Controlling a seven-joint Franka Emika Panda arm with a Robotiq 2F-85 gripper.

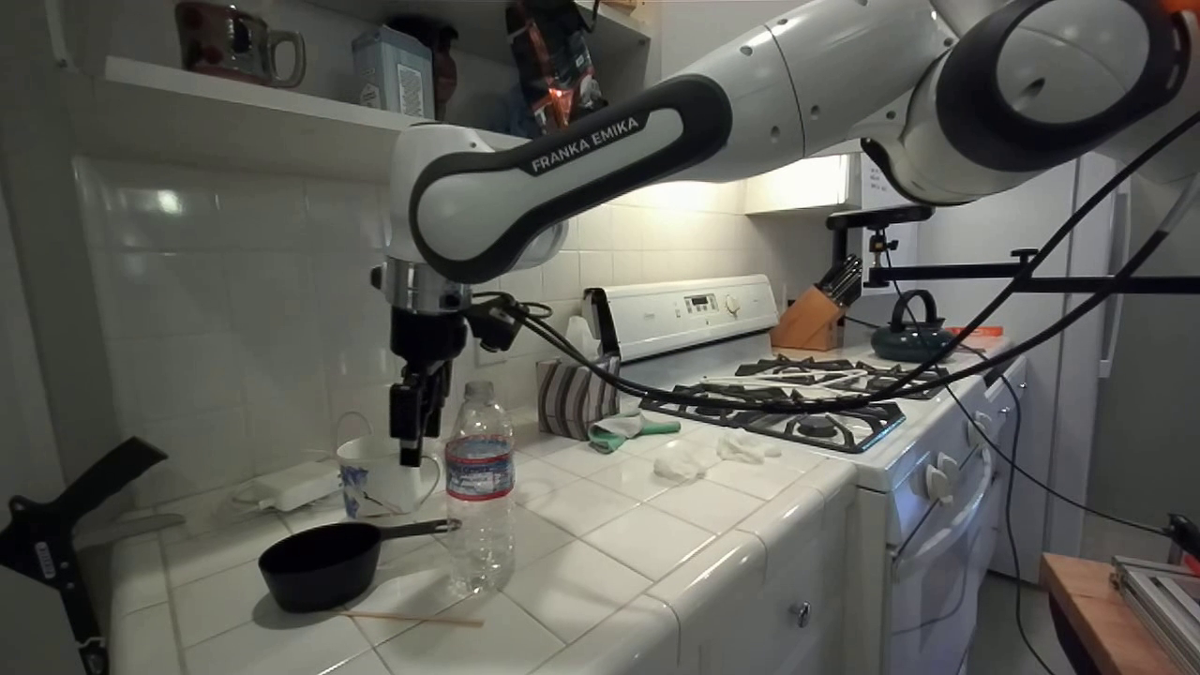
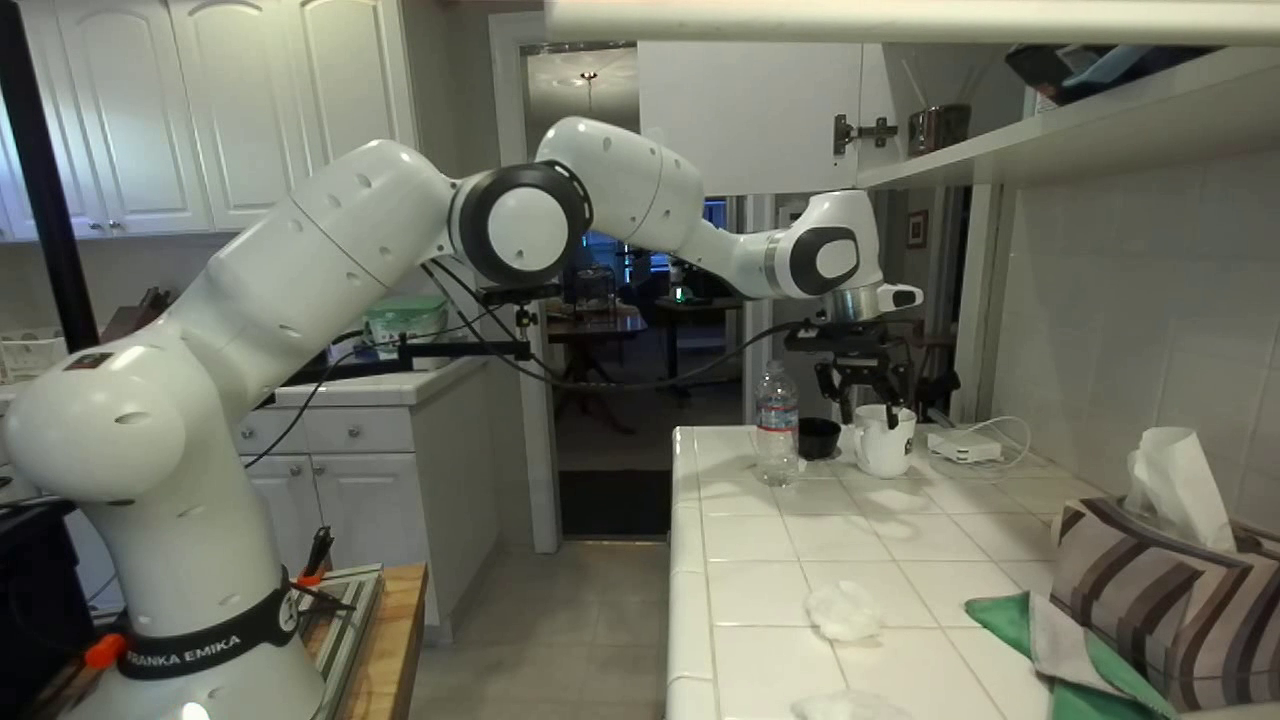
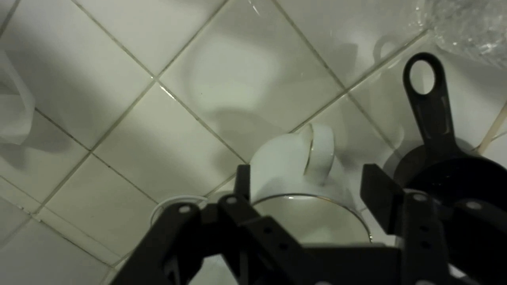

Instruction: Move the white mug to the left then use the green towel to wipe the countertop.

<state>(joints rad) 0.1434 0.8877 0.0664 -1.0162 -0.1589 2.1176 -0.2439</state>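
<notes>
The white mug (image 1: 361,473) with a blue pattern stands upright on the white tiled countertop (image 2: 760,590). It also shows in an exterior view (image 2: 884,452) and in the wrist view (image 3: 285,166), its handle pointing up the picture. My gripper (image 3: 309,184) is open, pointing down, with its fingers on either side of the mug's rim. The left finger is close against the mug; a gap shows at the right finger. The gripper is also seen in both exterior views (image 1: 411,448) (image 2: 870,412). The green towel (image 1: 647,428), with a grey part, lies folded by the tissue box (image 2: 1062,645).
A black pan (image 1: 319,567) and a clear bottle (image 1: 480,487) stand close to the mug. A white adapter (image 2: 965,447) with a cable lies by the wall. Crumpled tissues (image 2: 843,610) lie on the counter. A stove (image 1: 769,394) adjoins it; a shelf (image 1: 253,103) hangs above.
</notes>
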